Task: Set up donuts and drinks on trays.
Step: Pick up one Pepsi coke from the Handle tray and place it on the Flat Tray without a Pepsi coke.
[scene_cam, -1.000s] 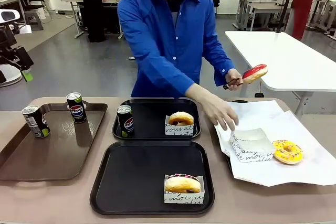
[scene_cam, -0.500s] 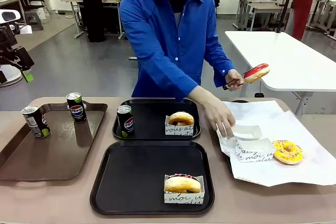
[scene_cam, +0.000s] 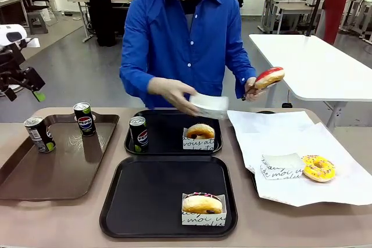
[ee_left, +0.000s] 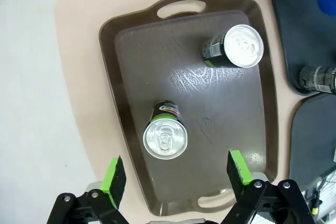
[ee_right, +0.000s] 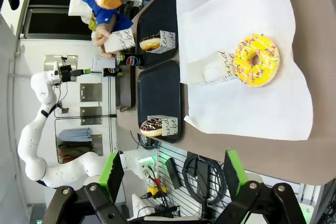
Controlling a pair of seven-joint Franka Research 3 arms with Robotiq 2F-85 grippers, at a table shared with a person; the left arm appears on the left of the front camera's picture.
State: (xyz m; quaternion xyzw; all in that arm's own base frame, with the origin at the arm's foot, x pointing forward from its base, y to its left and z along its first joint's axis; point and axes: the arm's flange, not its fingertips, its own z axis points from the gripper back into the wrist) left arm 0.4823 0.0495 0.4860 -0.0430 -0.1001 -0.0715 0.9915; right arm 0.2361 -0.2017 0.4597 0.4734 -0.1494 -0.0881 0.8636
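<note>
Tan laminate tabletop (scene_cam: 58, 219) carries everything: a white paper sheet (scene_cam: 273, 126) at three o'clock, a large brown rectangular plastic tray (scene_cam: 64, 169) at nine, and two black square plastic trays, the far black tray (scene_cam: 168, 127) at twelve and the near black tray (scene_cam: 157, 190) at six. The far black tray looks complete, with a slim black Pepsi can (scene_cam: 138, 133) at its nine o'clock and a golden glazed donut (scene_cam: 200, 130) in a white sleeve at its three. The near black tray has a chocolate donut (scene_cam: 201, 203) at its five o'clock and no drink. A second can (scene_cam: 85, 118) and a third can (scene_cam: 38, 135) stand upright on the brown tray, well apart. The left gripper (ee_left: 176, 174) hangs above that tray, jaws spread wide and empty, the third can just ahead of them; the right gripper (ee_right: 172, 169) is likewise spread, holding nothing. The person grips a red iced donut (scene_cam: 268, 78) in tongs (scene_cam: 254, 92) and a white paper sleeve (scene_cam: 210, 105) in the other hand (scene_cam: 168, 90); a yellow iced donut (scene_cam: 318, 167) lies on the paper. Fetching a can for the near tray seems the step: centre the jaws, descend straight, close around mid-body, lift clear of the brown rim, and set it at ten o'clock, away from the donut.
</note>
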